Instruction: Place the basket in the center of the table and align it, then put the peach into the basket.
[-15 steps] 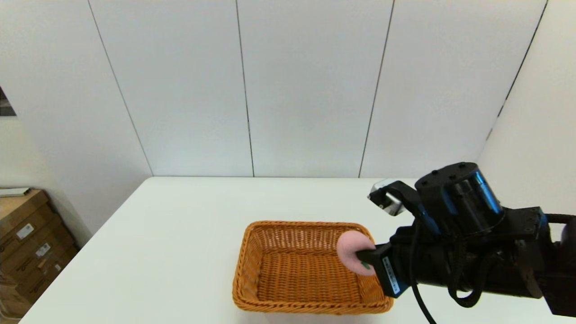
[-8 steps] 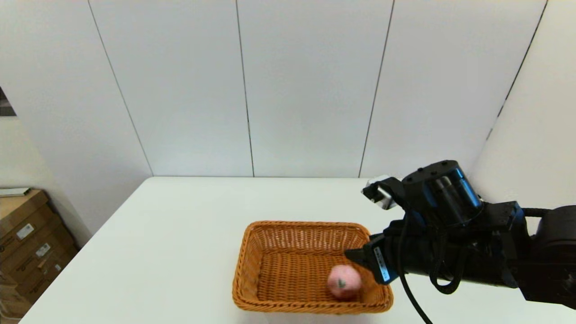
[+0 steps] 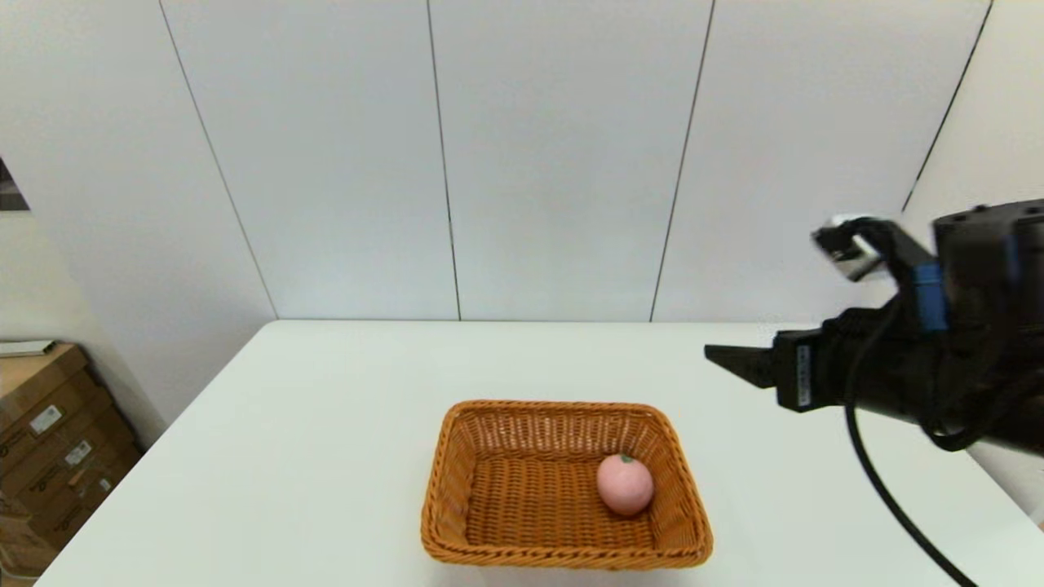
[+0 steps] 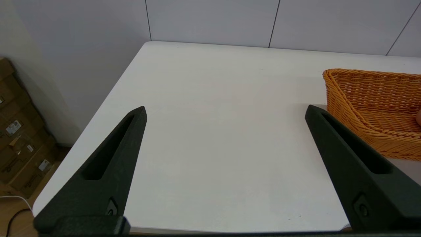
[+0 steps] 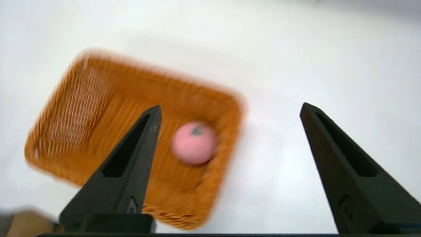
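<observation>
Woven wicker basket (image 3: 563, 530), smooth matt peach (image 3: 625, 484), smooth white table (image 3: 326, 424)

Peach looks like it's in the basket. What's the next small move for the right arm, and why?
Probably pull the right gripper back to its own side and park it. The peach lies free on the floor of the basket, near its right wall, and the open gripper holds nothing, up above the table right of the basket. The left gripper idles open, left of the basket.

place: bare lab or test room | walls: plain pale-grey panelled wall (image 3: 555, 155) with thin dark seams | furniture: large smooth white rectangular table (image 3: 326, 424) with rounded corners | storage: stacked brown cardboard boxes (image 3: 49, 440) with white labels on the floor beside it
</observation>
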Available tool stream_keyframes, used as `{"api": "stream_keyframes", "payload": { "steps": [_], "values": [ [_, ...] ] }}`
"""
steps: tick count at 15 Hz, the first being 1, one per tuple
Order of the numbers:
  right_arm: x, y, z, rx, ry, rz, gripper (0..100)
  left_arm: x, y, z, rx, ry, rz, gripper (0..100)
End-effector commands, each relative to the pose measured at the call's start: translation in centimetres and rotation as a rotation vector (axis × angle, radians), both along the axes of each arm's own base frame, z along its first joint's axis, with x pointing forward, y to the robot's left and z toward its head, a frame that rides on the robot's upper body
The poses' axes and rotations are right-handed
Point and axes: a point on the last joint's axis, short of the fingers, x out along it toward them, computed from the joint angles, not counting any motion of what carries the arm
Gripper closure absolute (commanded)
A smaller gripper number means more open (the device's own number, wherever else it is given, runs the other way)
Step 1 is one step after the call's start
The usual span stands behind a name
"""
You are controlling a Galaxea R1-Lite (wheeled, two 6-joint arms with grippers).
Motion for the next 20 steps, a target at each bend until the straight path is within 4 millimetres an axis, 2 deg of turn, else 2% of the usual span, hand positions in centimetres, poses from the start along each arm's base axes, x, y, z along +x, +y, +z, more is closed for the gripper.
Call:
{"api": "stream_keyframes", "payload": {
  "steps": [1, 3, 5, 7, 11, 16, 20],
  "values": [
    [-8.9, -5.2, 3.7, -0.078, -0.226, -0.119, 0, 0.0, 0.0, 0.0, 0.0, 0.0, 0.0, 0],
    [-12.3, -7.3, 2.9, -0.123, -0.29, -0.154, 0, 0.0, 0.0, 0.0, -0.002, 0.0, 0.0, 0],
    [-14.8, -8.9, 1.2, -0.226, -0.328, -0.222, 0, 0.0, 0.0, 0.0, 0.0, 0.0, 0.0, 0],
    [-17.1, -9.7, -0.3, -0.287, -0.37, -0.285, 0, 0.0, 0.0, 0.0, 0.0, 0.0, 0.0, 0],
    [-20.6, -10.3, -2.6, -0.268, -0.459, -0.404, 0, 0.0, 0.0, 0.0, -0.002, 0.0, 0.0, 0],
    [-22.6, -10.3, -4.9, -0.173, -0.509, -0.547, 0, 0.0, 0.0, 0.0, -0.002, -0.006, -0.001, 0],
    [-22.6, -10.3, -7.7, -0.157, -0.523, -0.537, 0, 0.0, 0.0, 0.1, -0.004, -0.009, -0.001, 0]
  ]
}}
